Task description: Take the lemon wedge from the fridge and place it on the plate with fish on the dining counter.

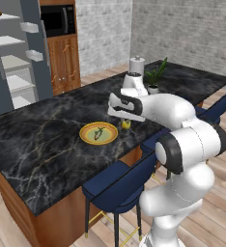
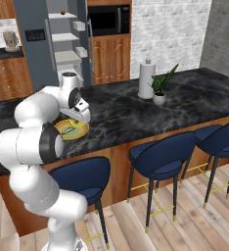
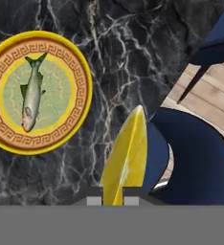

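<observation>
Lemon wedge (image 3: pixel 126 158) pinched in end effector (image 3: pixel 114 200); plate w/ fish (image 3: pixel 35 93) beside.

The black table (image 1: pixel 47 140) has white lines in it. On it sit a round yellow plate (image 1: pixel 99 133) with a fish (image 3: pixel 32 93), a white roll (image 2: pixel 146 78) and a small green plant (image 2: pixel 160 88).

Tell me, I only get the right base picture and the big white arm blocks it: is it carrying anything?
Observer: Yes, the end effector is shut on the lemon wedge, shown in the hand view.
Operator: Is it on the plate with fish?
Observer: No, the wedge is off to one side of the plate, above the dining counter.
Operator: Is there really a fish?
Observer: Yes, one small greenish fish lies at the plate's centre.
</observation>
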Motion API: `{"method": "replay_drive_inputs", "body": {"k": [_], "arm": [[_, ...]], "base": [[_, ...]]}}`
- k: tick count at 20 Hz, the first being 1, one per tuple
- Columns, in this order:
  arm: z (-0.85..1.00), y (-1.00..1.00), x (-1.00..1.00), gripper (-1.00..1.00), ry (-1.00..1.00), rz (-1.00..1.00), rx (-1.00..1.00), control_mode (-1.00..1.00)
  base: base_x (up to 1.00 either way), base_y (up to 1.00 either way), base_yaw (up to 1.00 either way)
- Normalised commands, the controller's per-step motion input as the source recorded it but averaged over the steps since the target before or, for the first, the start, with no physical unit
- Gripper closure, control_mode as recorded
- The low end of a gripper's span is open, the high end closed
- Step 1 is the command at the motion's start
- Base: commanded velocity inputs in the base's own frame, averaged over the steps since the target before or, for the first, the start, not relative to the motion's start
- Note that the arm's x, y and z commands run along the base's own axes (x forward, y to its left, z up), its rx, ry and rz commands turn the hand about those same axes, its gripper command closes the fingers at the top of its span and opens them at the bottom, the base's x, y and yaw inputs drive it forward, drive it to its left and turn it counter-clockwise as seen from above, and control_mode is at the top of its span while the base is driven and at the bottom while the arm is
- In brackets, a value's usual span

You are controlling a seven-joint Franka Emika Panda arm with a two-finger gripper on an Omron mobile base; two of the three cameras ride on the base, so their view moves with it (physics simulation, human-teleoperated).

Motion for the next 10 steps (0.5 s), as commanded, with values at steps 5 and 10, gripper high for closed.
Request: {"method": "replay_drive_inputs", "body": {"k": [5, 10], "arm": [[-0.31, 0.23, 0.81, 1.0, -0.01, 0.0, 0.0, -1.0], [-0.07, 0.21, 0.97, 1.0, 0.01, 0.0, 0.0, -1.0]], "base": [[0.0, 0.0, 0.0], [0.0, 0.0, 0.0]]}}
